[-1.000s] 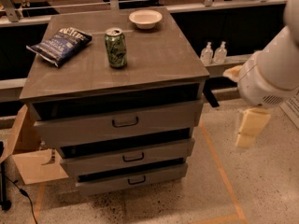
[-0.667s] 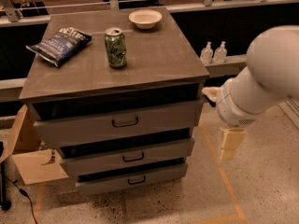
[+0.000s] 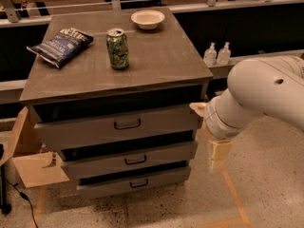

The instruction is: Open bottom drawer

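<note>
closest to me, low at the front of the table (image 3: 156,65), sits the bottom drawer (image 3: 109,188), its slim grey front shut like the two above it, its small black handle (image 3: 138,183) untouched. over the last second the end effector (image 3: 217,155) has dropped and swung left, and it now hangs just beside the table's right front corner, about level with the middle drawer (image 3: 161,156). it is spread wide open. the big white arm (image 3: 256,94) has closed in with it. i read this as the approach: it has yet to go lower and come round to the front before it can hook that handle. none of the drawers has shifted. further back, on top, stand a green can (image 3: 117,49), a chip bag (image 3: 61,45) and a bowl (image 3: 147,18).
</note>
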Robot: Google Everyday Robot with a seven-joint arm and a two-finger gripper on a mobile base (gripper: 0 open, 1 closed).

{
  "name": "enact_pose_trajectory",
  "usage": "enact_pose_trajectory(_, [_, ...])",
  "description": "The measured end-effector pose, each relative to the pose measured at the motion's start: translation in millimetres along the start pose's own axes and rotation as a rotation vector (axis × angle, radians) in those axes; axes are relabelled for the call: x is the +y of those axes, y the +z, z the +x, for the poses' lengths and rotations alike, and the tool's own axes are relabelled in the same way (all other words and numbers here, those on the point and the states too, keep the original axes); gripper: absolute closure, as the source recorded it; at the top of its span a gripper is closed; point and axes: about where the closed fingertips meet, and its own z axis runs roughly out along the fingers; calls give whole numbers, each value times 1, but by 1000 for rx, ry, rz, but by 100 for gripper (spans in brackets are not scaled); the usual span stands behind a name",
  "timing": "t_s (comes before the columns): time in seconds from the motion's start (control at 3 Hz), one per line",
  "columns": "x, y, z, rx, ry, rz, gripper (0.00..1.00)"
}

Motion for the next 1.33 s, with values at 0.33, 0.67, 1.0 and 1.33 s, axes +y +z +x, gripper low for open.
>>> enact_pose_trajectory(0.33, [4, 8, 2, 36, 9, -16, 0])
enact_pose_trajectory(0.67, [45, 78, 15, 60, 45, -47, 0])
enact_pose_trajectory(1.0, [63, 137, 14, 8, 42, -35, 0])
enact_pose_trajectory(1.33, [77, 198, 6, -52, 28, -22, 0])
